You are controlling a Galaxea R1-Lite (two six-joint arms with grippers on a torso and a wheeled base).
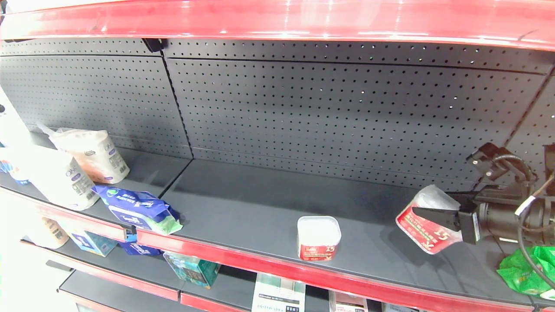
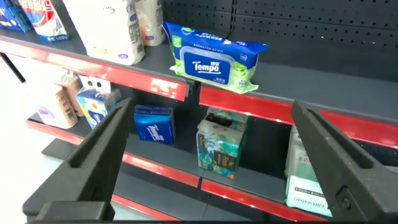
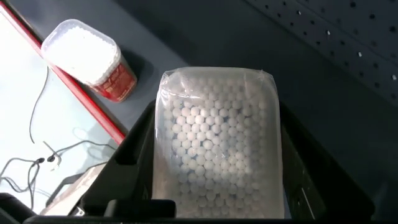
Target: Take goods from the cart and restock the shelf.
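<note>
**Tub gripped over the shelf, left side idle and open**

Gripping a tub (image 1: 427,236) with the right end effector (image 1: 427,219), one finger on each side, closed on its walls. Holding it tilted, not upright, over the right part of the shelf (image 1: 243,203), clear top turned up and toward the back panel. From the right wrist, a look straight down through that top onto small white balls packed inside. Whether touching the board or just above it: cannot tell.

To the left of it, well apart, a second tub (image 1: 318,238), upright on the same board, just behind the red front lip (image 1: 260,264). Same red label, same white top.

At the far right of the board, near the arm, a green pack (image 1: 527,268).

On the left, the left end effector (image 2: 212,107) wide open, gripping nothing, fingers spread and pointed at the lower shelves. Between them, farther off, a teal box (image 2: 219,146) with a blue pack (image 2: 153,123) beside it and a white-green box (image 2: 308,180) on the other side.

Above those, at the lip of the upper board, a blue wipes pack (image 2: 214,59), overhanging slightly. Behind and left of it, two white roll packs (image 1: 60,177), close together.
</note>
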